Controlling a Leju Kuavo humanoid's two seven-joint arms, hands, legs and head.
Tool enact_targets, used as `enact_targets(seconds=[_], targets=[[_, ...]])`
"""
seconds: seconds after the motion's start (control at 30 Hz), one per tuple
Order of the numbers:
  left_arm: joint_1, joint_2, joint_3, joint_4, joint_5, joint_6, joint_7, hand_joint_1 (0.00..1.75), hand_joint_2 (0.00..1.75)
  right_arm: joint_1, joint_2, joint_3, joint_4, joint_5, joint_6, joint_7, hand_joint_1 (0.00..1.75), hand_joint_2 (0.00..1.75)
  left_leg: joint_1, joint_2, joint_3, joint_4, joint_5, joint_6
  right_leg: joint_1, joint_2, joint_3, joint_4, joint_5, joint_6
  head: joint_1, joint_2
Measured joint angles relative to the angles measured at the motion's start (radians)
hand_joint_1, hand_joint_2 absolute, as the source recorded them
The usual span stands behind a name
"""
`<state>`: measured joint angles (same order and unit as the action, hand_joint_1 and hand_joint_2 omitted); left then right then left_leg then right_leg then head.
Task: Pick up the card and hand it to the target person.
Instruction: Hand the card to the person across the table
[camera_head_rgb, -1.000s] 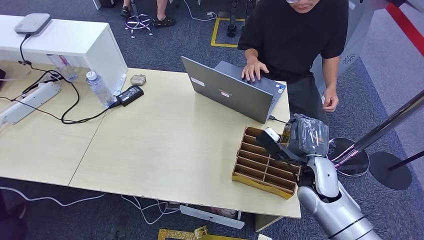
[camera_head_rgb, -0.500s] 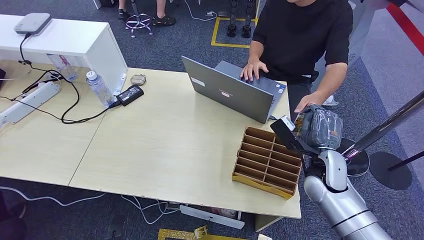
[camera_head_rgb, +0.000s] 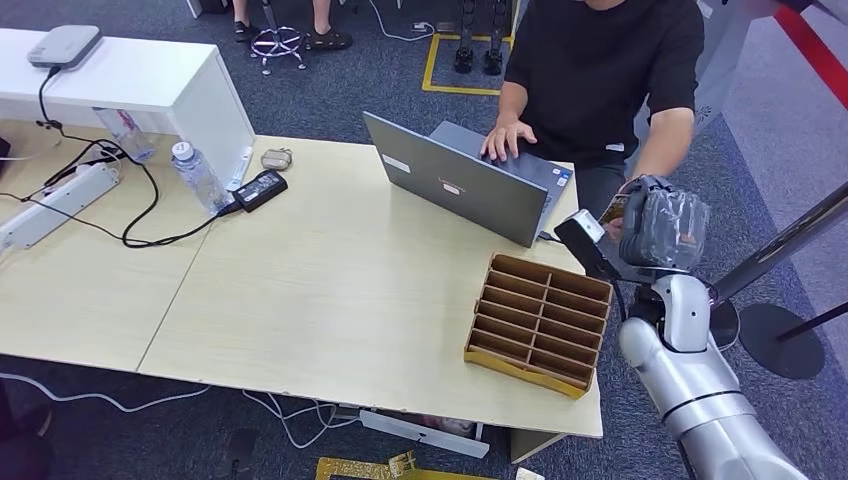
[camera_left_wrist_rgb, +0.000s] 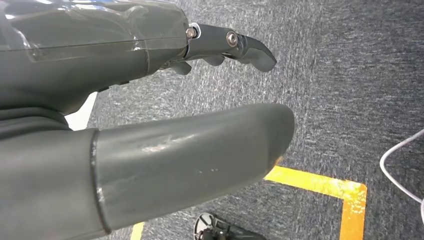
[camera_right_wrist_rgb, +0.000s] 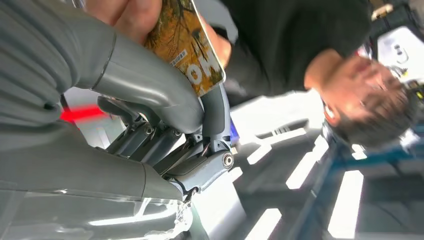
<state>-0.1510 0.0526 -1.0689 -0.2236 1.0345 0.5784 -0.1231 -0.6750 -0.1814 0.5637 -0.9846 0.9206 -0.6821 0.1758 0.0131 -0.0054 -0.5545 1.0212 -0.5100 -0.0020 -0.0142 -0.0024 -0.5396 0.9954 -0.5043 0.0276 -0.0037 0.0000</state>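
Right hand (camera_head_rgb: 668, 228) clamped on the card (camera_right_wrist_rgb: 187, 45), raised beside the person's hand (camera_right_wrist_rgb: 131, 15), left hand (camera_left_wrist_rgb: 150, 125) empty, fingers apart

Glossy card (camera_right_wrist_rgb: 187, 47), matt wood table (camera_head_rgb: 330, 290), cardboard organizer (camera_head_rgb: 537, 322).

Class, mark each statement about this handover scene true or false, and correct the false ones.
1. The right hand holds a card. True.
2. The laptop on the table is closed. False: its lid is open, with one of the person's hands on the keyboard.
3. The cardboard organiser sits near the table's right end. True.
4. The left hand grips a water bottle. False: it holds nothing and hangs above carpet.
5. The water bottle lies inside the organiser. False: it stands by the white shelf.
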Motion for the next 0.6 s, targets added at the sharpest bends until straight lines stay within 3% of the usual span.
enact_targets(seconds=[0.03, 0.07, 0.17, 0.2, 0.6], targets=[[0.0, -0.002, -0.003, 0.0, -0.001, 0.004, 0.002, 0.0, 0.0, 0.003, 0.01, -0.031, 0.004, 0.038, 0.0, -0.019, 1.63, 1.75, 0.0, 0.0, 0.0, 0.0, 0.0, 0.0, 0.0, 0.0, 0.0, 0.0, 0.0, 0.0, 0.0, 0.0], [0.0, -0.004, -0.006, -0.001, -0.002, 0.008, 0.006, 0.0, 0.0, 0.007, 0.021, -0.062, 0.007, 0.07, 0.0, -0.032, 1.4, 1.75, 0.0, 0.0, 0.0, 0.0, 0.0, 0.0, 0.0, 0.0, 0.0, 0.0, 0.0, 0.0, 0.0, 0.0], [-0.001, -0.009, -0.016, -0.002, -0.007, 0.013, 0.015, 0.0, 0.0, 0.018, 0.052, -0.143, 0.019, 0.117, 0.0, -0.043, 0.21, 1.75, 0.0, 0.0, 0.0, 0.0, 0.0, 0.0, 0.0, 0.0, -0.001, 0.0, 0.0, 0.0, 0.0, 0.0], [-0.001, -0.011, -0.02, -0.002, -0.009, 0.016, 0.017, 0.0, 0.0, 0.021, 0.06, -0.163, 0.025, 0.121, 0.0, -0.04, 0.0, 1.75, 0.0, 0.0, -0.001, 0.0, 0.0, 0.0, 0.0, 0.0, -0.001, 0.0, 0.0, 0.0, 0.0, 0.0], [-0.002, -0.035, -0.061, -0.005, -0.014, 0.042, 0.039, 0.0, 0.0, 0.047, 0.089, -0.241, 0.096, 0.064, 0.0, -0.028, 0.0, 1.75, 0.0, 0.0, 0.0, 0.0, 0.0, 0.0, 0.0, 0.0, -0.001, 0.0, 0.0, 0.0, 0.0, 0.0]])
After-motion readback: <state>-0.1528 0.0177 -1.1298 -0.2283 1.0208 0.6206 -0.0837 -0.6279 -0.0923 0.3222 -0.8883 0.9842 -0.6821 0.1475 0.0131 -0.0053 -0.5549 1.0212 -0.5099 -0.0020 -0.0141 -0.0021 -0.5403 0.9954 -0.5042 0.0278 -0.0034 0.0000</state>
